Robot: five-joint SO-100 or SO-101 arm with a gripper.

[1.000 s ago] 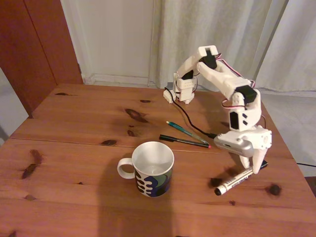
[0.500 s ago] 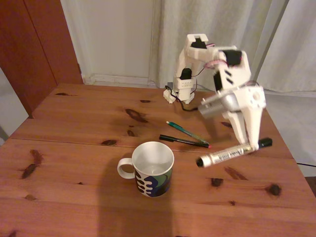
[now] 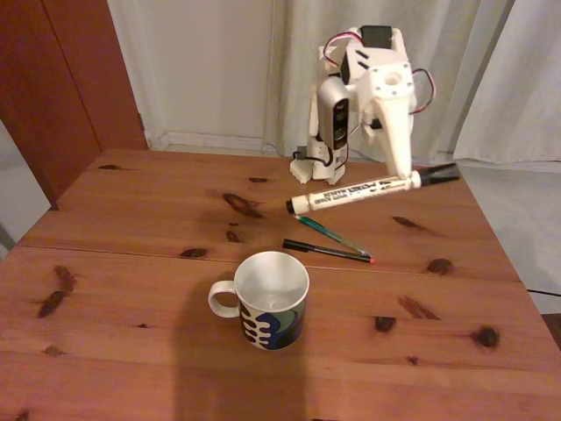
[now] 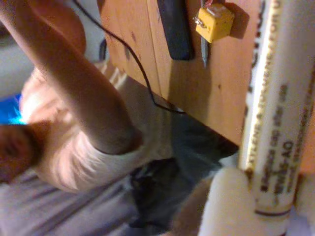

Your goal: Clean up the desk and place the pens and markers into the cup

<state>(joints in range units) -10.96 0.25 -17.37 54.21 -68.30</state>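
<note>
Claw (image 3: pixel 401 178) clamped on marker (image 3: pixel 351 193) aloft, above pens (image 3: pixel 329 241), behind cup (image 3: pixel 272 298).

- A pale curtain (image 3: pixel 421 61) hangs in folds along the far side in the fixed view, from the middle to the right.
- A white wall panel (image 3: pixel 202 66) stands at the far side, left of the curtain.
- A reddish-brown wooden panel (image 3: pixel 66 74) fills the far left.
- In the wrist view a person (image 4: pixel 74 137) in a light short-sleeved top sits at left, one arm raised.
- A yellow block (image 4: pixel 212 22) and a dark flat object (image 4: pixel 174 27) lie at the top.
- A thin black cable (image 4: pixel 133 64) runs from the top down toward the middle.
</note>
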